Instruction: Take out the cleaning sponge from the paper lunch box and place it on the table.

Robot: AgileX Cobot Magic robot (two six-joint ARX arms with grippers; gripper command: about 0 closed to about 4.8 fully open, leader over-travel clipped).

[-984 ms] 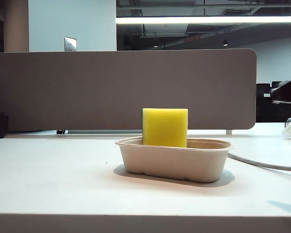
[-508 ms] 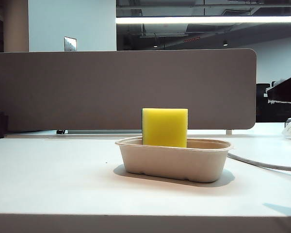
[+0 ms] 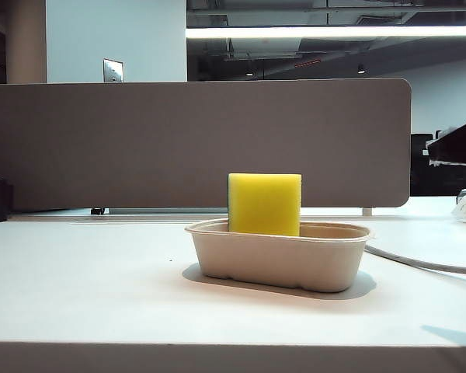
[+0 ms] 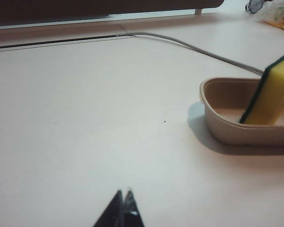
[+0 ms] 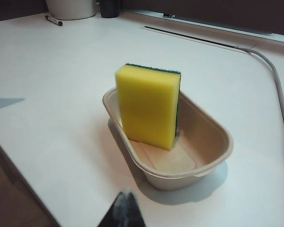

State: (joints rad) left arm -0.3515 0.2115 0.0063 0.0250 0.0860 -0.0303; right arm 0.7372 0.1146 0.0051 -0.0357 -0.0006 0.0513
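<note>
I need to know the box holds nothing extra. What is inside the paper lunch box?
Only the cleaning sponge stands on end in the paper lunch box, leaning toward one wall. The floor around it is bare; the patch under the sponge is hidden. Both grippers hang clear of it.

Cleaning sponge [image 3: 264, 203]: bright yellow foam block, thin dark green layer on one face; stands on end inside the box, leaning slightly.

Paper lunch box [image 3: 279, 256]: beige pulp tray, oblong, rolled rim, lidless; upright.

Table [image 3: 85, 287]: smooth white top; box mid-table.
</note>
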